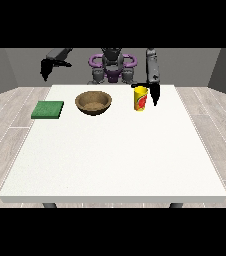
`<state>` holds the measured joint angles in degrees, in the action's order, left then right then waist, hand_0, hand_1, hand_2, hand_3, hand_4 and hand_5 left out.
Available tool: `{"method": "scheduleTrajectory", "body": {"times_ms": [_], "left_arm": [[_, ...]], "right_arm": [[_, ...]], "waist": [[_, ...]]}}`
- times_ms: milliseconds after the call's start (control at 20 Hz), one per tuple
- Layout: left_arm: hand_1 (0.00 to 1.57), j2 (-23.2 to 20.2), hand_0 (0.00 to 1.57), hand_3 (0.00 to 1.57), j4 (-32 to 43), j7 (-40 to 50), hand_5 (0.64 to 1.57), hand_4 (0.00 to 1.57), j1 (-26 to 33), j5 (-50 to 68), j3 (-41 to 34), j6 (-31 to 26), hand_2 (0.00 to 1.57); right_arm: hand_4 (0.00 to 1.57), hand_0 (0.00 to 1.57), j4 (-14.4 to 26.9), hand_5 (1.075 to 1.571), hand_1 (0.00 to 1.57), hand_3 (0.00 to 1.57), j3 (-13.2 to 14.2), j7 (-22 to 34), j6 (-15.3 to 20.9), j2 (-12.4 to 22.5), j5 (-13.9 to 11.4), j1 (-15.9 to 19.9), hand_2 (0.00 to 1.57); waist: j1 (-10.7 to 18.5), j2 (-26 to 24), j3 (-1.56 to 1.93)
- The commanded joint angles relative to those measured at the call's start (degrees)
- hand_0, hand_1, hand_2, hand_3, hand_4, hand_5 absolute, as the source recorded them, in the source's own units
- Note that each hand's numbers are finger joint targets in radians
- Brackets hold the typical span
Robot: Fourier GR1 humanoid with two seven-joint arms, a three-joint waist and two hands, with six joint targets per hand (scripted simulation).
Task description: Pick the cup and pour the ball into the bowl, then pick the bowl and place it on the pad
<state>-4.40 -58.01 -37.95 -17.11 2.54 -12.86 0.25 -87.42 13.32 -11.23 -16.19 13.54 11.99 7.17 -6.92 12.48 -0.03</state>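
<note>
Beside the bowl (93,103), the cup (140,98), judged light and rigid, is best grasped mid-wall; the hand at the view's right (154,94) is not yet gripping it.

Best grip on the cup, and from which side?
Take the cup round its side wall at mid-height, coming from the view's right, where a hand is already beside it. It stands upright with an open top, so a side wrap probably suits pouring.

One yellow cup (140,98), one brown bowl (93,102), one green pad (48,110), one white table (115,160), two black hands (45,67) (154,93).
</note>
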Motion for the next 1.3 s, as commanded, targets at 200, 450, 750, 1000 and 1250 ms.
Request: {"method": "scheduleTrajectory", "body": {"times_ms": [200,450,750,1000,1250], "left_arm": [[0.00,-0.3,0.00,0.00,16.1,-8.6,1.520,0.00,-5.7,-1.1,-1.0,2.3,0.00],[0.00,-0.5,0.00,0.00,20.4,-12.4,1.523,0.00,-9.7,-0.5,-2.1,3.3,0.00],[1.02,-0.8,1.02,0.89,24.6,-17.3,0.776,1.47,-10.8,-6.2,0.5,10.8,1.10],[1.32,0.6,1.32,1.57,24.9,-19.0,1.246,1.47,-9.1,-9.3,0.4,20.7,1.57],[1.32,-1.9,1.32,1.57,24.8,-14.9,1.256,1.50,-6.7,-11.1,2.1,18.6,1.57]], "right_arm": [[0.00,0.00,4.0,1.571,0.00,0.00,1.0,-3.2,-3.2,0.9,0.3,-1.0,0.00],[0.00,0.00,6.3,1.571,0.00,0.00,-0.4,-6.8,-0.2,-1.1,-3.5,1.4,0.00],[0.00,0.00,5.0,1.570,0.00,0.00,1.3,-4.4,-1.9,1.4,-0.8,4.1,0.00],[0.00,0.00,6.0,1.570,0.00,0.00,4.6,-4.5,-4.8,5.3,2.1,5.3,0.00],[0.00,0.00,7.1,1.570,0.00,0.00,5.1,0.3,-6.2,6.3,3.3,1.5,0.00]], "waist": [[-0.7,-1.0,0.01],[0.5,2.3,0.01],[-2.6,4.1,0.01],[-3.7,4.7,0.01],[-1.9,-3.3,0.02]]}}
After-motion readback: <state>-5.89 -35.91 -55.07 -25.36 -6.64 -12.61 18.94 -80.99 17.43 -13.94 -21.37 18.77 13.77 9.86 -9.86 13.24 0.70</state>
